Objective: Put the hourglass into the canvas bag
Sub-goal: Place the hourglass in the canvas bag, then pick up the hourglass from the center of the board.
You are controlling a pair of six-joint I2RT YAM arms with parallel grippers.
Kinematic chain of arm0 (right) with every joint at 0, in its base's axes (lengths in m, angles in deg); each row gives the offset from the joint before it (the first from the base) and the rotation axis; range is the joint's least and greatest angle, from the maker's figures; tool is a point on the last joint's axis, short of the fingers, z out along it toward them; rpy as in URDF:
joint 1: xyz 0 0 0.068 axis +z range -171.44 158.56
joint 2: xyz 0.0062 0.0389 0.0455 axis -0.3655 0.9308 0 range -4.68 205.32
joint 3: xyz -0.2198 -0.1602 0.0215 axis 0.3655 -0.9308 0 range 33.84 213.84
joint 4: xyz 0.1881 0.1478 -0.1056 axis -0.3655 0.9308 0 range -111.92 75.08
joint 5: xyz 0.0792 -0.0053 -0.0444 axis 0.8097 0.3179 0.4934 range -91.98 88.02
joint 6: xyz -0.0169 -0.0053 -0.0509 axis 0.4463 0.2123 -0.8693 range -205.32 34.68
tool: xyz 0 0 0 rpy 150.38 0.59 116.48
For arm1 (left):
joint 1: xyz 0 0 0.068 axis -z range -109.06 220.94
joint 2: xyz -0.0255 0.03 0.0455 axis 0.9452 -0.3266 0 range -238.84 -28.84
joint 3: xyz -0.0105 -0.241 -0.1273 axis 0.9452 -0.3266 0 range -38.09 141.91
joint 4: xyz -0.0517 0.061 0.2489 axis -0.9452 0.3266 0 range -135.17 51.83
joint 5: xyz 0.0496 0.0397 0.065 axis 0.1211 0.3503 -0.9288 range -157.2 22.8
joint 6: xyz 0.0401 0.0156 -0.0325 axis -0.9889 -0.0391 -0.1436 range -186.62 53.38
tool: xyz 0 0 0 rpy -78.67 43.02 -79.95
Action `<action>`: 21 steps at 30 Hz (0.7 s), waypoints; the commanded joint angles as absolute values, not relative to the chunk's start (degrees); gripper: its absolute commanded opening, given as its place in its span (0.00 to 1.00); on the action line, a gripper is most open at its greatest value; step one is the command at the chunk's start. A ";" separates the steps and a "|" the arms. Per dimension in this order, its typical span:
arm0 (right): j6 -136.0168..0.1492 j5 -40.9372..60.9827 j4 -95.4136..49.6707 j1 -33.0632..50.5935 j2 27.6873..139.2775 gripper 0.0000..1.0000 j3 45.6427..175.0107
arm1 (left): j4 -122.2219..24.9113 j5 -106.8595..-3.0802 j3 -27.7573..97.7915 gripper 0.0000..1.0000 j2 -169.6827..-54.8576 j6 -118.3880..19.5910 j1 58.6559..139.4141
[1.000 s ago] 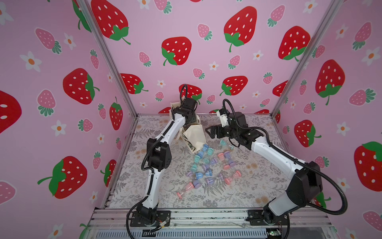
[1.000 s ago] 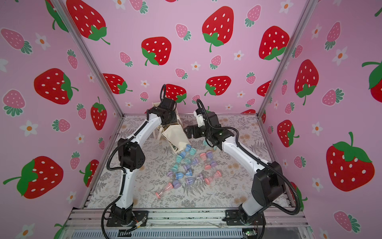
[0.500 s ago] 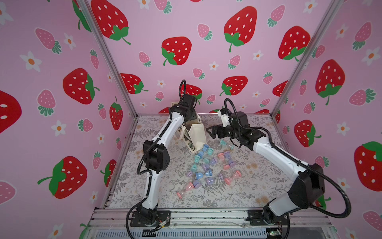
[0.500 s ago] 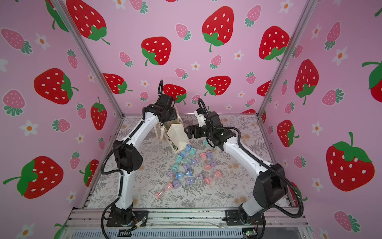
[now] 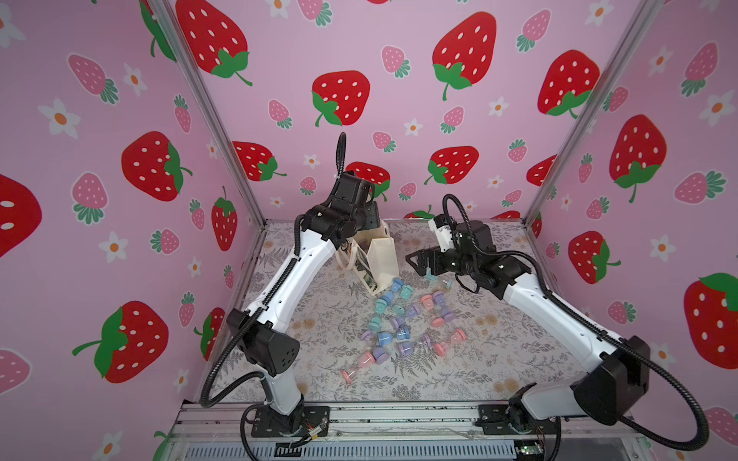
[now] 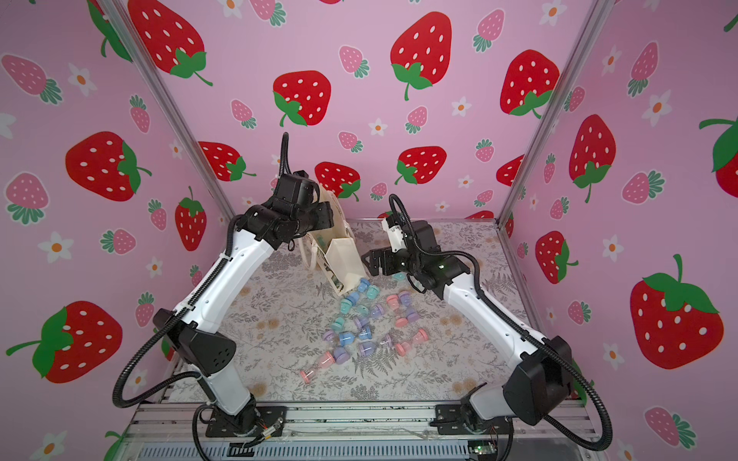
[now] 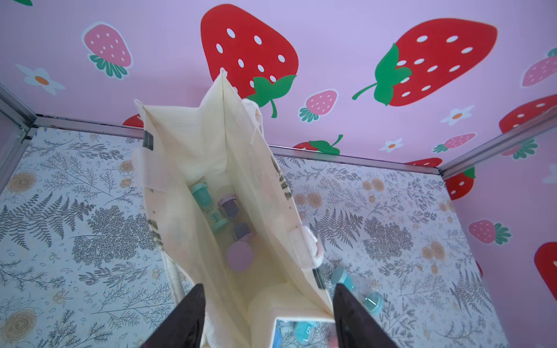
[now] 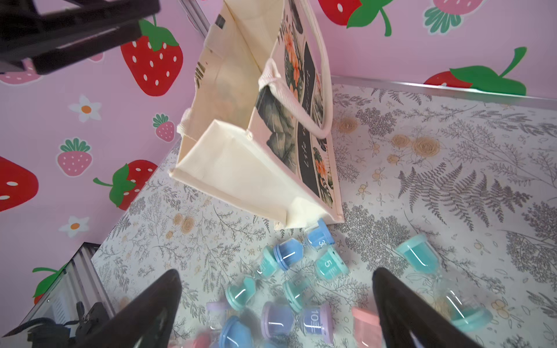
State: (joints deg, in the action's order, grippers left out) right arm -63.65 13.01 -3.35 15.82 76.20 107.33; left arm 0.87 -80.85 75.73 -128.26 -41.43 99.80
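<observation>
The boxy cream canvas bag [image 6: 342, 261] stood upright on its base, just beside scattered pastel plastic hourglasses [image 6: 361, 319] on the fern-printed tabletop [image 6: 439, 359]. The right gripper [image 6: 369, 261], jaws apart, hung near.

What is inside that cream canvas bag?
Looking down into the canvas bag, a teal hourglass, a purple hourglass and a lilac end cap show near the bottom; folded walls hide anything else.

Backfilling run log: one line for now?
left gripper opening, empty, raised clear of upright canvas bag | right gripper open, empty | hourglasses inside, more on table
</observation>
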 commanded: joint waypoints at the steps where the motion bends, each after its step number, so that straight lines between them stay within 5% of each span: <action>1: -64.51 12.53 -0.32 16.84 73.68 0.99 105.10 | -1.81 -83.92 67.73 0.69 -121.87 -44.16 101.78; 11: -65.37 10.48 -0.71 21.33 70.59 0.99 97.30 | -3.87 -86.22 43.56 0.70 -103.36 -43.31 109.07; 21: -64.67 10.97 -7.17 25.49 71.44 0.99 88.87 | -4.39 -82.67 28.55 0.70 -100.48 -39.95 114.72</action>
